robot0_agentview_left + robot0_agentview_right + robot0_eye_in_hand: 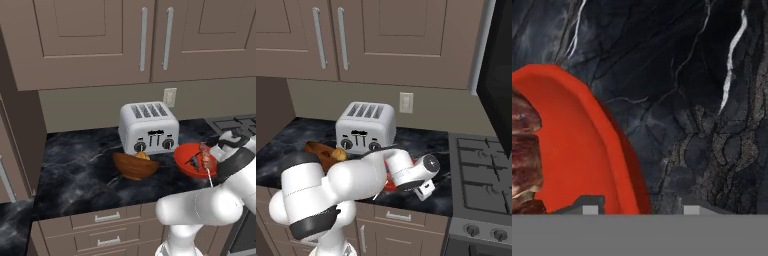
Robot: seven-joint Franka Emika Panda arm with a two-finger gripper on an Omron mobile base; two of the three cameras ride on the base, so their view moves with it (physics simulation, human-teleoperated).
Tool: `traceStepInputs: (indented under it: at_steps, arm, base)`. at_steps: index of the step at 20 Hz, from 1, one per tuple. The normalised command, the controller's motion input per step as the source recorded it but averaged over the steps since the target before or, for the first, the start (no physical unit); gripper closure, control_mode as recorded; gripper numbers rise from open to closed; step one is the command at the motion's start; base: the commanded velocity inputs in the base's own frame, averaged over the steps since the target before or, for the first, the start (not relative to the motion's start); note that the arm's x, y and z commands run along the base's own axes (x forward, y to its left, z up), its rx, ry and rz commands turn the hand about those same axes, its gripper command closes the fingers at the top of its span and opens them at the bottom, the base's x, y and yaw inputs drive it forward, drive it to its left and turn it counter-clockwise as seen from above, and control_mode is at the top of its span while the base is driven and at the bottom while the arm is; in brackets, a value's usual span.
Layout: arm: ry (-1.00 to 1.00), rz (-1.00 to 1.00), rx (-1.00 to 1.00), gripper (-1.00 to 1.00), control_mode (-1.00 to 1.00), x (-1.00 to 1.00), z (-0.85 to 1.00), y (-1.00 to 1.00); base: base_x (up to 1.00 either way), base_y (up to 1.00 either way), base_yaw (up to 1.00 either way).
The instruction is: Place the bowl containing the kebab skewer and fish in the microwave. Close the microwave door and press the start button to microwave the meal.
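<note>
gripper (637,202) – straddling bowl (587,150) rim, grip unclear | dark marble counter (75,170) | toaster (148,127) – possibly against wall

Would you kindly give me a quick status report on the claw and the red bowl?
Claw straddling the red bowl rim, one fingertip inside, one outside; grip not confirmed. Bowl on counter, skewer inside. Wooden bowl and toaster close alongside.

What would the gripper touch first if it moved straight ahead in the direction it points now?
Most likely the rim of the red bowl: in the hand view the gripper has one fingertip over the bowl's inside and the other over the dark counter, so the rim lies between them. Depth is unclear.
</note>
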Motion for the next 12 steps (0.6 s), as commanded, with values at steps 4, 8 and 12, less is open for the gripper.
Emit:
traceStepInputs:
  at_steps: [4,8,12]
  arm:
    - [0.0,0.0,0.0,1.0,-1.0,0.0,0.0,0.0]
    - [-0.02,0.03,0.0,1.0,-1.0,-0.03,0.24,0.08]
    - [-0.08,0.0,0.0,1.0,-1.0,-0.22,0.54,0.12]
  base:
    - [0.0,0.0,0.0]
    - [0.0,0.0,0.0]
    - [0.0,0.0,0.0]
